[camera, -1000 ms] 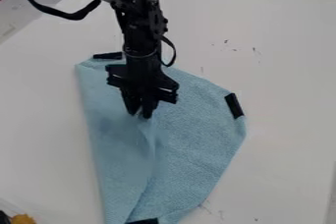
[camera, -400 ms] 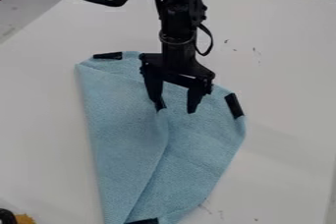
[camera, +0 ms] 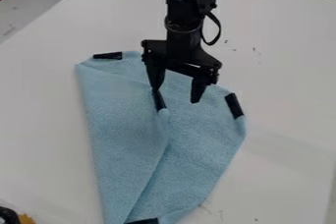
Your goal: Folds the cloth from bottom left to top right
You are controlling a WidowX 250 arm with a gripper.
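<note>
Gripper (camera: 176, 95): While it hung over the arm-side half of the work, my gripper was wide, nothing between its fingers. Probably wide so I could back off without dragging the fold.

Cloth (camera: 118, 129): under and out beyond my gripper, one flap doubled over the rest. Its own weight seemed enough to keep the flap down.

Folded corner (camera: 159, 100): just below one fingertip, black tab pointing back toward my arm. Couldn't tell if tip and tab touched. It lay there, I'd judge, because that was the drop point for the bottom-left corner.

Flap edge (camera: 154, 169): ran from the folded corner outward, away from my arm, slightly slanted. Bit of a ridge near the corner, so not pressed fully flat.

Far tab (camera: 234, 105): past my other finger, well apart from the folded corner. Likely the top-right target; if so, the fold was real but short.

Table (camera: 282, 134): under the cloth, pale, giving it flat support.

Arm (camera: 183, 16): above the gripper, holding it near upright, which suited a straight lift.

Next: judged clear off upward, or regrip the corner and carry it toward the far tab. Risk: snagging the tab with the near finger and shifting the flap.
</note>
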